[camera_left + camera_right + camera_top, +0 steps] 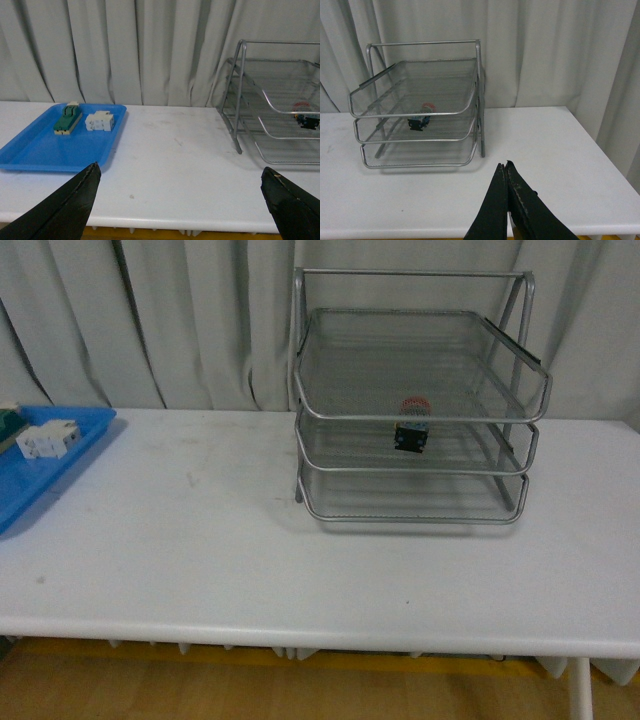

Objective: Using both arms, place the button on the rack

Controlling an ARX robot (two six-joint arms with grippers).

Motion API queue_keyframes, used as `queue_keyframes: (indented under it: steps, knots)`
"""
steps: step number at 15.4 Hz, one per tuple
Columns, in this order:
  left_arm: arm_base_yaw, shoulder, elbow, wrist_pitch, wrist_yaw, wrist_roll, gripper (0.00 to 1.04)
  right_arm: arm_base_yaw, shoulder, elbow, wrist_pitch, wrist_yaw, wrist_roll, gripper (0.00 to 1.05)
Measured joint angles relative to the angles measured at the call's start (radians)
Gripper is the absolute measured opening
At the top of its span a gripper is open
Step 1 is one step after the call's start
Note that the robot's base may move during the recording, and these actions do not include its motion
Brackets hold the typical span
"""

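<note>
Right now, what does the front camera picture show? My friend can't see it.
A silver wire rack with three tiers stands on a white table, and a small red-capped button sits on its middle tier. A blue tray holding small blocks lies at the table's left edge; no robot arms show.

Looks like a lab test bench: plain white table (200, 560), grey curtain backdrop (150, 320), blue parts tray (45, 150) beyond the left gripper (180, 200).
</note>
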Motion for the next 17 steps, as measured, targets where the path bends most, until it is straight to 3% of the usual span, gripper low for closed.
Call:
queue_keyframes:
  steps: [4, 6, 14, 16, 17]
  knots:
    - [0.000, 0.000, 0.000, 0.000, 0.000, 0.000, 0.98, 0.000, -0.060, 0.000, -0.061, 0.000, 0.000, 0.02]
    - [0.000, 0.000, 0.000, 0.000, -0.001, 0.000, 0.98, 0.000, -0.209, 0.001, -0.230, -0.001, 0.000, 0.02]
    - [0.000, 0.000, 0.000, 0.000, 0.000, 0.000, 0.98, 0.000, -0.221, 0.001, -0.229, 0.000, -0.001, 0.02]
    - [0.000, 0.000, 0.000, 0.000, 0.000, 0.000, 0.98, 0.000, -0.221, 0.001, -0.229, 0.000, -0.002, 0.18]
    - [0.000, 0.000, 0.000, 0.000, 0.000, 0.000, 0.98, 0.000, -0.221, 0.001, -0.229, 0.000, -0.002, 0.35]
